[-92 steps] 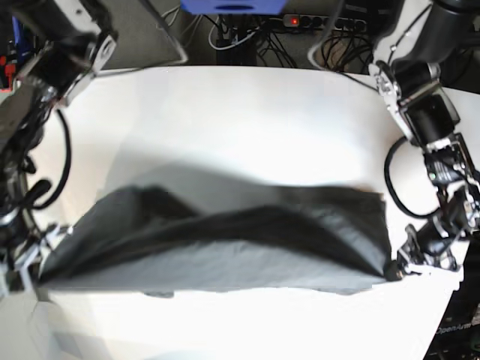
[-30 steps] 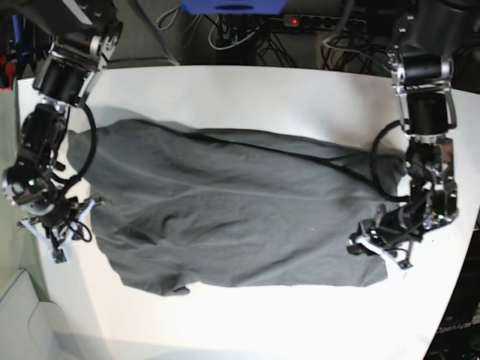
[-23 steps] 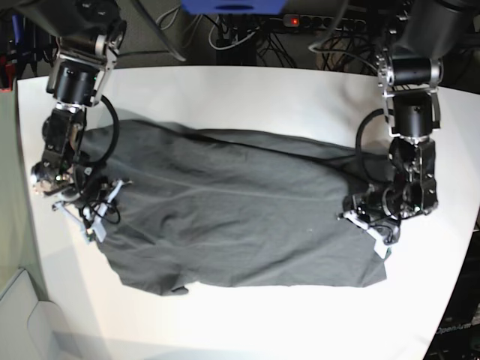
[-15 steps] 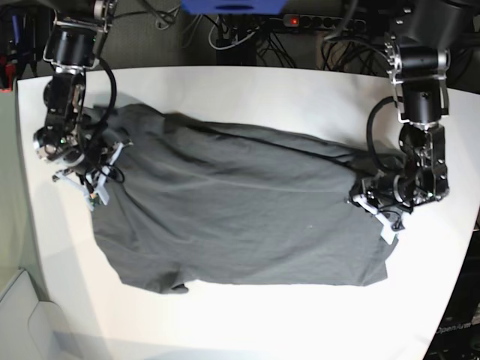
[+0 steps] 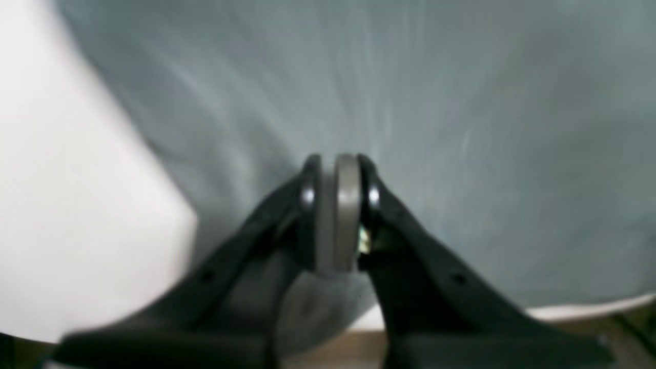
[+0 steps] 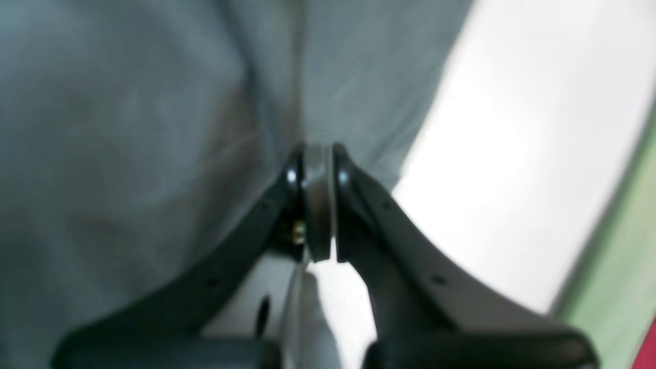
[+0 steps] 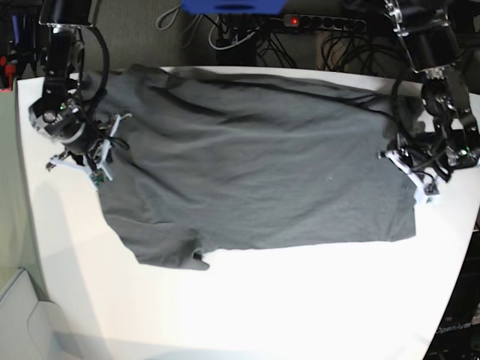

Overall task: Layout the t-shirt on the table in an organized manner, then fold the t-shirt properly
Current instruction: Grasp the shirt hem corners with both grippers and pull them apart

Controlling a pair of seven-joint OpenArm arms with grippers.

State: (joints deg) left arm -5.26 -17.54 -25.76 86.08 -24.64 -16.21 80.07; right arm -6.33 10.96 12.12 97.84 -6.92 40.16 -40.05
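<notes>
The dark grey t-shirt (image 7: 255, 172) lies spread over the far half of the white table (image 7: 300, 315), with a sleeve at the near left. My left gripper (image 7: 405, 171) sits at the shirt's right edge, shut on the cloth. In the left wrist view that gripper (image 5: 336, 169) has its jaws pressed together, with t-shirt (image 5: 461, 128) beyond and table (image 5: 77, 205) to the left. My right gripper (image 7: 103, 150) pinches the shirt's left edge. Its wrist view shows the gripper (image 6: 318, 154) shut, with a crease of t-shirt (image 6: 128, 128) running from the tips and table (image 6: 512, 154) to the right.
A power strip (image 7: 294, 20) and tangled cables lie behind the table's far edge, next to a blue object (image 7: 232, 6). The table's right edge runs close to my left gripper. A pale grey surface (image 7: 15, 315) shows past the table's rounded near-left corner.
Both grippers have moved toward the far edge and down, dragging the shirt with them. The shirt has gone from bunched and lifted at the front to flatter and wider at the back.
</notes>
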